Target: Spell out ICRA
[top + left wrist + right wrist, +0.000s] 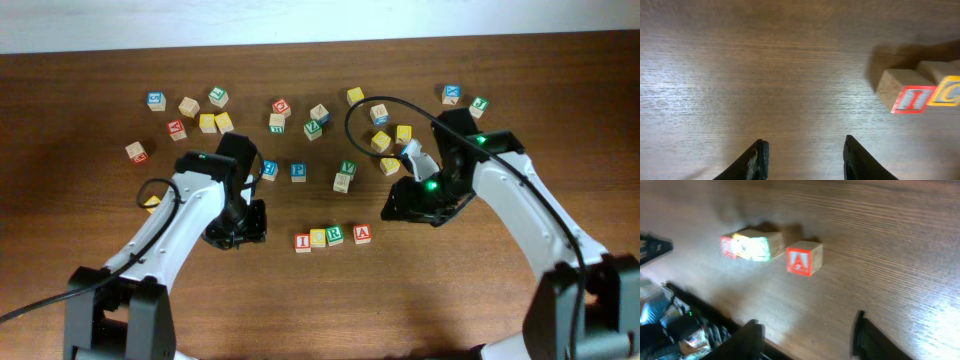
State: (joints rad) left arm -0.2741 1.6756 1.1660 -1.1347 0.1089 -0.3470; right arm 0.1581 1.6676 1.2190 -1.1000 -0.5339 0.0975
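Four letter blocks stand in a row near the table's front middle: the I block [303, 242], the C block [318, 238], the R block [335, 236] and, a small gap to the right, the A block [362, 234]. The left wrist view shows the I block [910, 97] and the C block [946, 91] at the right edge. The right wrist view shows the A block [804, 257] apart from the others [752, 246]. My left gripper [238, 226] [804, 157] is open and empty, left of the row. My right gripper [415, 202] [807, 335] is open and empty, right of the A block.
Many loose letter blocks lie scattered across the back of the table, such as a blue one [298, 171], a yellow one [355, 96] and a red one [177, 129]. A block [152, 203] lies by the left arm. Black cables loop over the right arm.
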